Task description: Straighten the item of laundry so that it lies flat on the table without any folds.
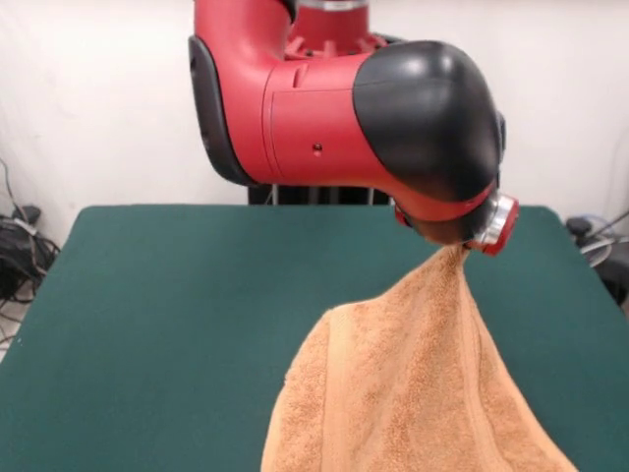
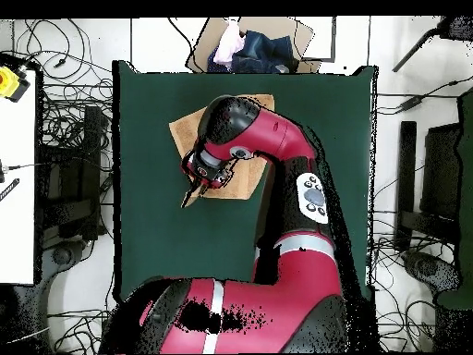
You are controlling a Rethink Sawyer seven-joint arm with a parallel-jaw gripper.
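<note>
From my seat the claw [image 1: 455, 246] itself is mostly hidden: in the front view the arm's [image 1: 334, 108] black wrist housing covers it, and I see only the towel's [image 1: 413, 383] corner drawn up to a point right under the wrist. The fingers are not visible there, so I cannot measure the gap, but the cloth hangs from that point, so the claw is clamped on the towel. The towel's lower edge is cut off by the bottom of the front view. From overhead the arm covers much of the towel, which lies on the table [image 2: 148, 185] on the half away from the robot's base, its pinched corner lifted.
</note>
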